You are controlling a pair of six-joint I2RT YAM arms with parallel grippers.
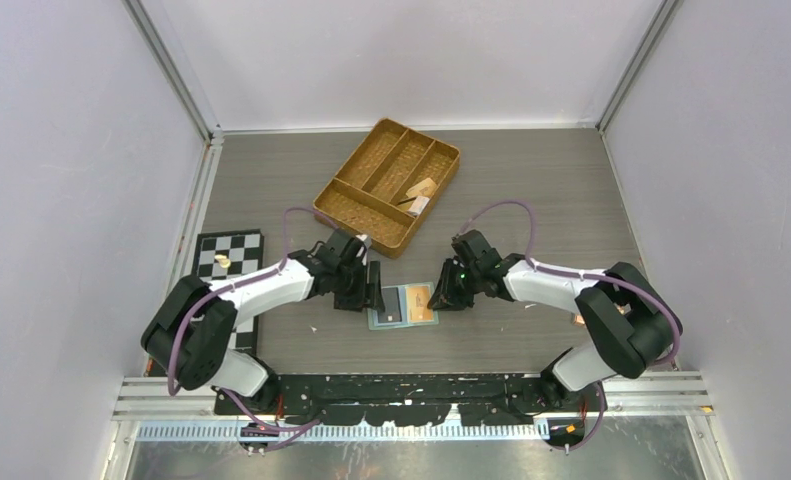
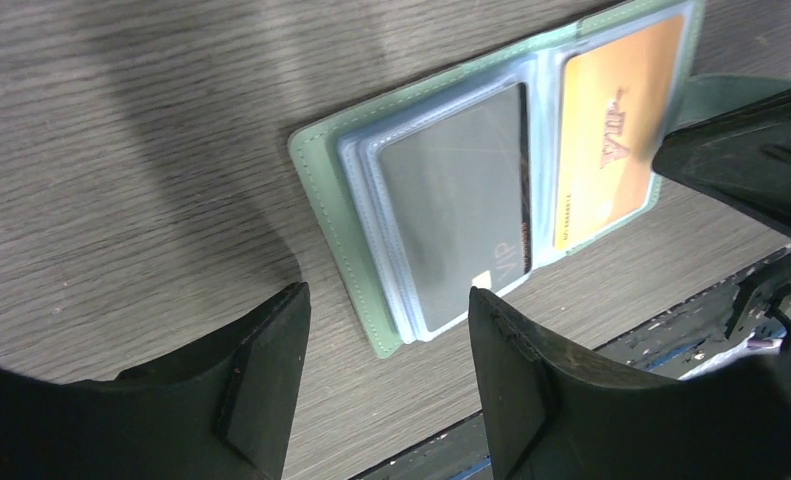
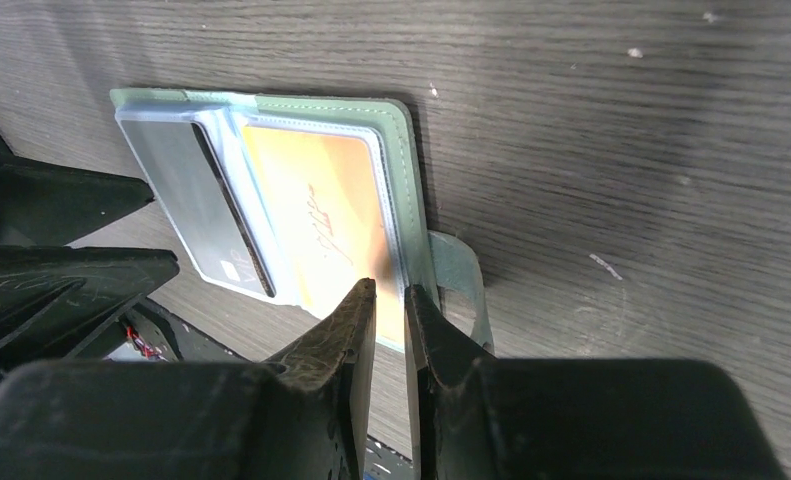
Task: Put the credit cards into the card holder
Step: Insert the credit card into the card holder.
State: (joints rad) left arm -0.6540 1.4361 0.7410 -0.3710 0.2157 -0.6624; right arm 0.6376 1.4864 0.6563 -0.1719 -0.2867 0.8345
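The sage-green card holder [image 1: 403,305] lies open and flat on the table between my two grippers. Its clear left pocket holds a silvery-grey credit card [image 2: 456,220] and its right pocket an orange card [image 2: 611,130]. My left gripper [image 2: 386,340] hovers open at the holder's left edge [image 2: 331,210], with nothing between its fingers. Over the holder's right edge [image 3: 401,130], beside the snap strap [image 3: 461,280], my right gripper [image 3: 389,290] stands with only a narrow gap between its jaws. Nothing is gripped there. The orange card [image 3: 316,210] shows beneath it.
A woven brown divided tray [image 1: 386,185] stands behind the holder, with small tan items [image 1: 418,195] in one compartment. A chessboard [image 1: 228,255] lies at the left under my left arm. The table's near edge and the black base rail run just in front of the holder.
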